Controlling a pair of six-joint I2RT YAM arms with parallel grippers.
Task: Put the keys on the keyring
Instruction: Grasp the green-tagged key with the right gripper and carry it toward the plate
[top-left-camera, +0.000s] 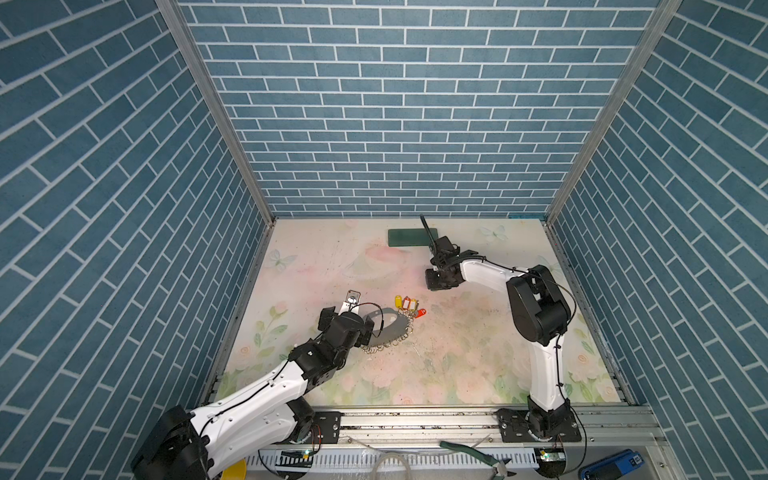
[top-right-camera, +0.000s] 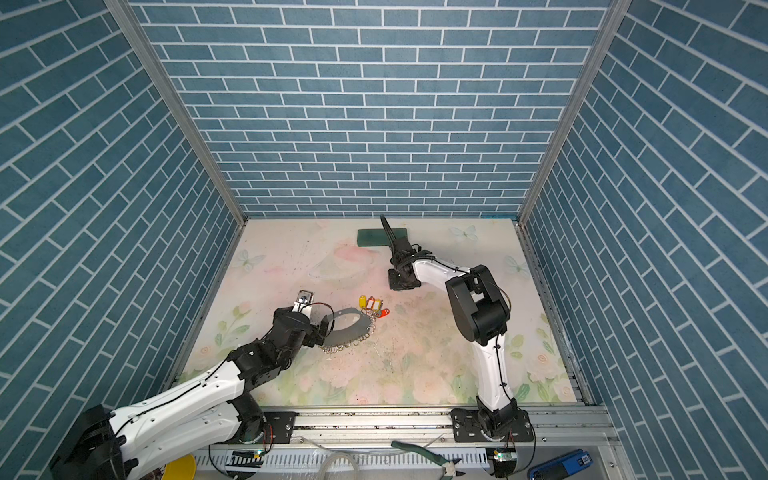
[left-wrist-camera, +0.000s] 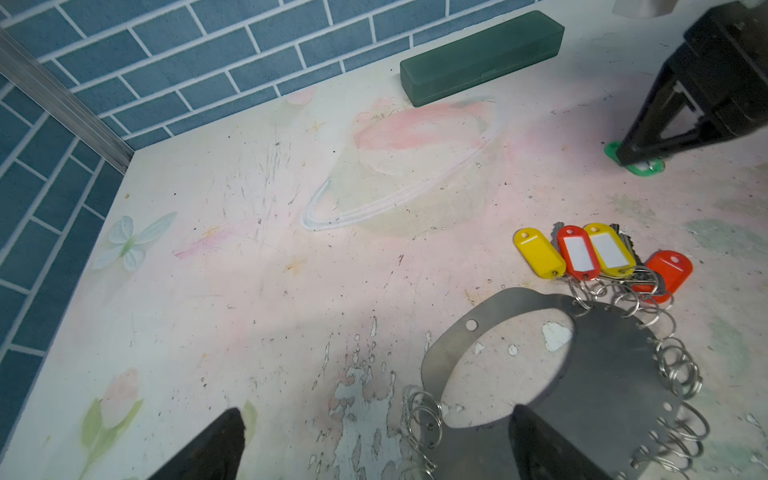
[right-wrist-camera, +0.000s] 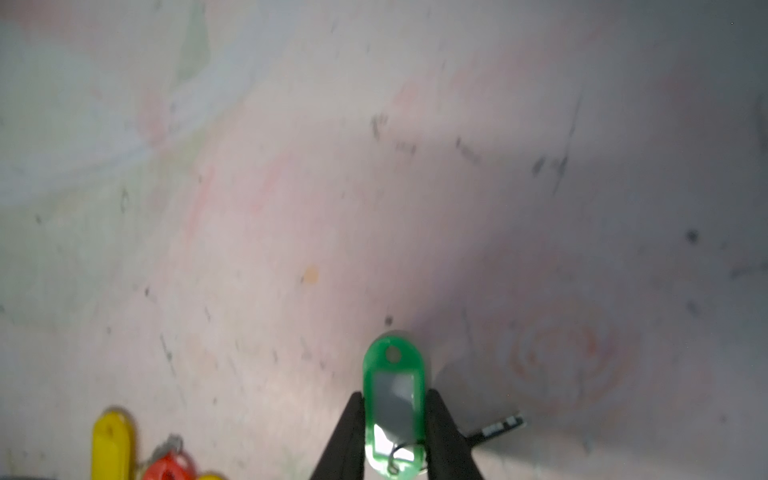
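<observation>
Closest in, the left gripper (left-wrist-camera: 377, 411) hangs over the near rim of the keyring (left-wrist-camera: 615, 374). Its fingers are spread wide and hold nothing, one tip over the grey hoop and the other over bare table (left-wrist-camera: 208, 291). The keyring lies flat with split rings fanned along its edge, and four keys (left-wrist-camera: 598, 257) with yellow, red, yellow and orange tags bunch at its far side, apparently hooked on already. Beyond the keyring comes the action: the right gripper (right-wrist-camera: 395, 397) is down on the green key (right-wrist-camera: 394, 374), fingers pinching the tag across its long edges, well past the keyring. Whether the tag has left the table, I can't tell. This looks like the pickup of the last loose key in view. Doing it well means a firm squeeze first, since slick plastic held by its edges could twist or pop free, then a straight lift. A small wire loop seems to sit back between the fingers, so the key may need re-presenting before it meets a free split ring. The left gripper would do well to pin the hoop so it can't skate. Farthest from the keyring, the green box (left-wrist-camera: 482, 58) sits by the wall, out of play.
</observation>
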